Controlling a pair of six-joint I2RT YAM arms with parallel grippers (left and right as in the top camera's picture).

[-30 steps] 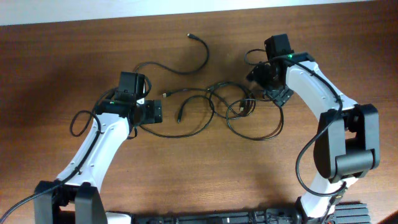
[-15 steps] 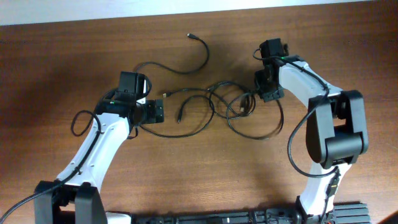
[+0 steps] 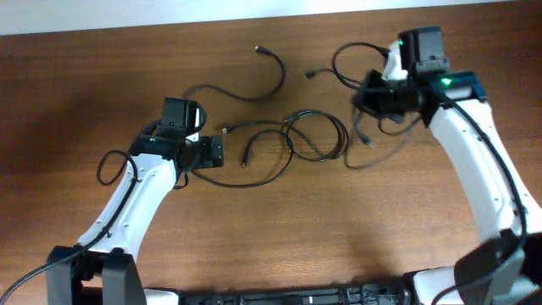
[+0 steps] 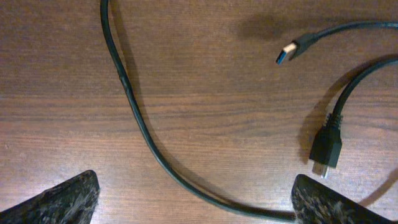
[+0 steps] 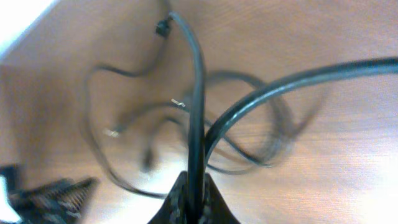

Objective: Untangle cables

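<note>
The cables [image 3: 313,135] lie as loose black loops on the wooden surface [image 3: 279,229] between the two arms, and one separate strand [image 3: 269,63] curls toward the far edge. The left hand [image 3: 212,152] sits low at the left end of the loops with its fingers [image 4: 62,199] spread wide. In its wrist view one cable curves across the gap between them, and a blue-tongued USB plug [image 4: 291,51] and a small black plug [image 4: 326,149] lie just beyond. The right hand [image 3: 375,99], at the right end, has its fingers pressed together on a black cable [image 5: 198,93] that rises from the pinch, with a second strand arching beside it.
</note>
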